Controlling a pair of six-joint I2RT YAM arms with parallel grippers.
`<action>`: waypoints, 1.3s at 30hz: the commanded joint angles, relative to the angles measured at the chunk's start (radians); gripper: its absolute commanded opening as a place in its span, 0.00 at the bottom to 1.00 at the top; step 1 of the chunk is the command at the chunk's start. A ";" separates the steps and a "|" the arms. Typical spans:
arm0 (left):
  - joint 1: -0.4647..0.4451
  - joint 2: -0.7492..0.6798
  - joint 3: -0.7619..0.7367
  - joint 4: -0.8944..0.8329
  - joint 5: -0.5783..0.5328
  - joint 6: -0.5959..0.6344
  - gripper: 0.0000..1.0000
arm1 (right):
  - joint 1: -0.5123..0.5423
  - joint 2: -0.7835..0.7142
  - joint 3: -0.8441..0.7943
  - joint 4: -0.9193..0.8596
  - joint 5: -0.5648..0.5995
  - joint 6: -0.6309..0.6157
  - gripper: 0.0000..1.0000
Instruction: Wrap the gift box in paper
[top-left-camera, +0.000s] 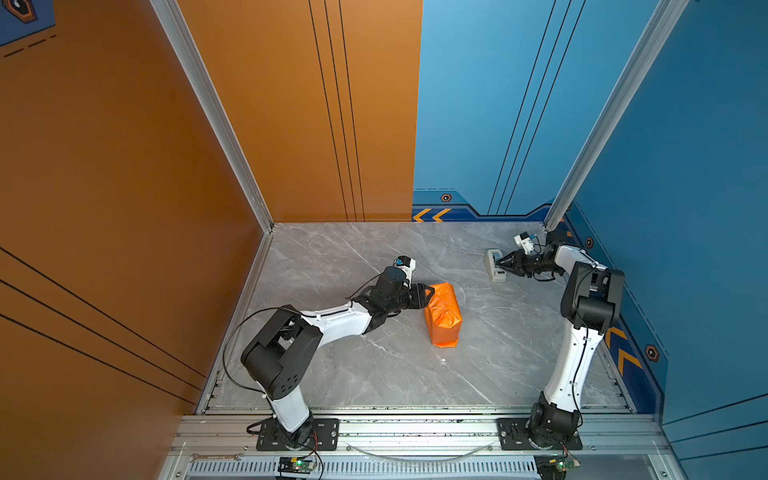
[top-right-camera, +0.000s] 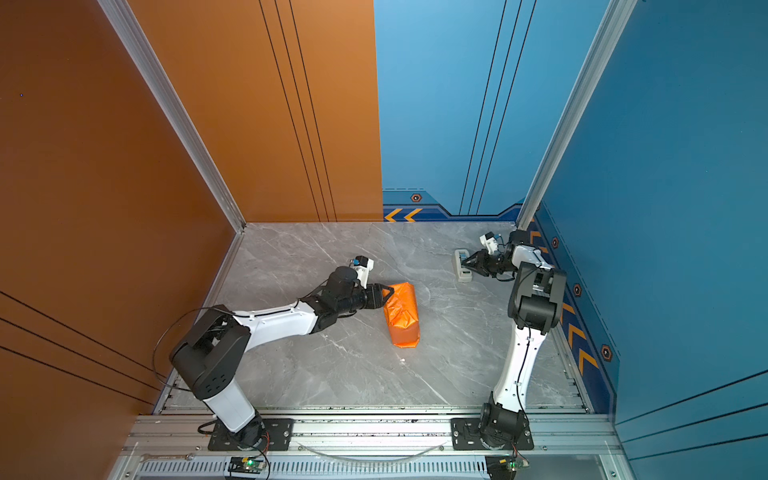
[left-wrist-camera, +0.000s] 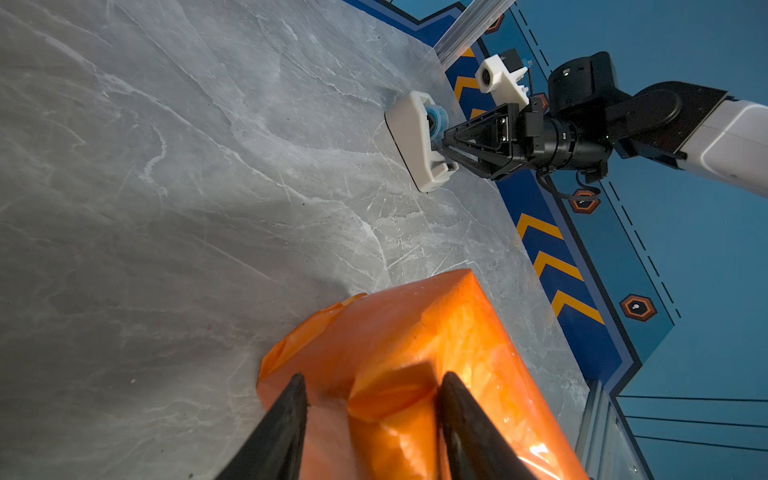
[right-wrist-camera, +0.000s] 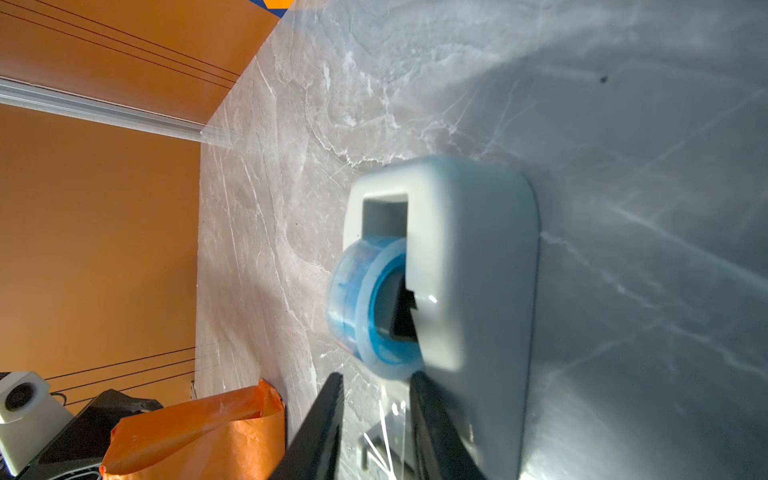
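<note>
I find the left gripper (left-wrist-camera: 372, 376) with jaws spread. Both tips rest on the paper (left-wrist-camera: 436, 332), a glossy orange creased sheet folded into an oblong parcel near the middle of the grey marble-patterned tabletop (top-left-camera: 374, 374). They sit at the parcel's end nearer the far edge. The gift box is hidden inside the paper.

The right gripper (right-wrist-camera: 376, 378) has its jaws narrowly apart at the small white-grey plastic tape dispenser (right-wrist-camera: 469, 257). The dispenser sits toward the far right corner, well apart from the parcel.

The right wrist view shows the translucent blue tape roll (right-wrist-camera: 361, 299) and a clear strip (right-wrist-camera: 384, 428) between the fingers. I cannot tell whether the strip is pinched. Only the top views show a silver spanner (top-left-camera: 216, 457) on the front rail.
</note>
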 joint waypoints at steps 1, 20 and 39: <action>-0.012 0.047 -0.014 -0.156 -0.055 0.036 0.52 | 0.014 0.047 0.016 -0.069 -0.031 -0.036 0.28; -0.015 0.038 -0.014 -0.167 -0.068 0.044 0.52 | 0.000 0.070 0.083 -0.159 -0.096 0.004 0.06; -0.023 0.034 -0.001 -0.168 -0.075 0.051 0.52 | -0.029 -0.069 -0.059 -0.019 -0.172 0.258 0.00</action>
